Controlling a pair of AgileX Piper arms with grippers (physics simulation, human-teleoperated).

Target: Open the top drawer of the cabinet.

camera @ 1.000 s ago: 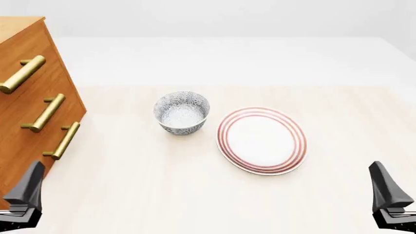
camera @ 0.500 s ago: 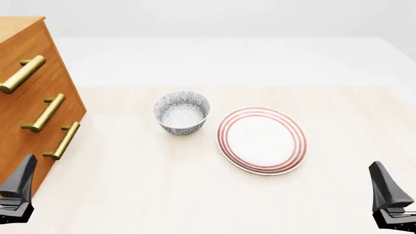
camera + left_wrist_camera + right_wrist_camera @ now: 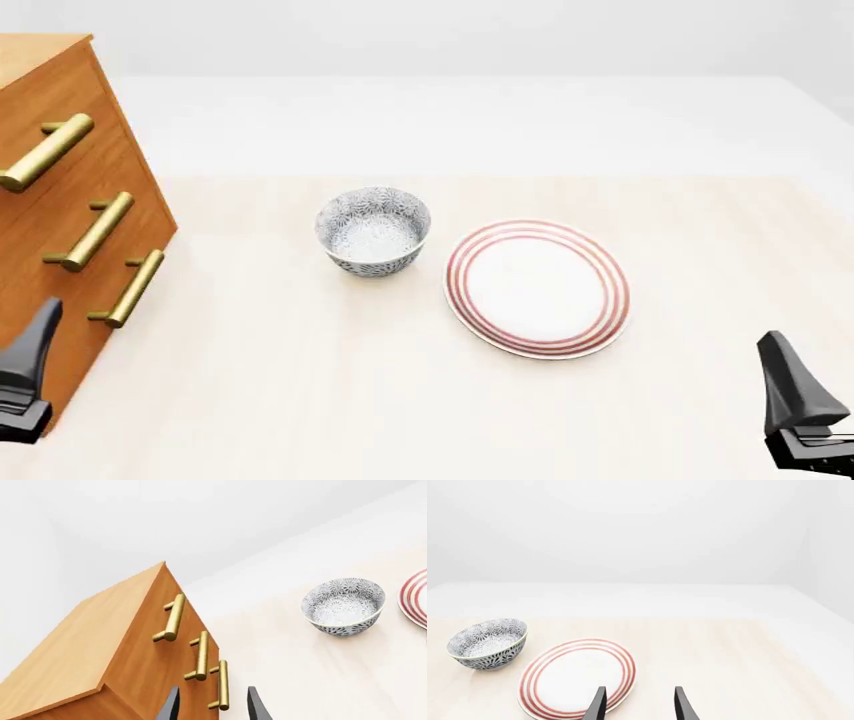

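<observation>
Orange-brown cabinet [image 3: 60, 215] stands at the worktop's left edge; top drawer [image 3: 54, 130] closed. Left gripper [image 3: 212, 706] near the cabinet front, jaws parted, empty. Right gripper [image 3: 639, 705] at the near-right corner, parted, empty

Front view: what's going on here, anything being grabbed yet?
Nothing is held yet. The left gripper is open, aimed at the cabinet, touching nothing. All three drawers look shut, including the top drawer. The right gripper is open, well to the right of the striped plate, with the patterned bowl beside that.
</observation>
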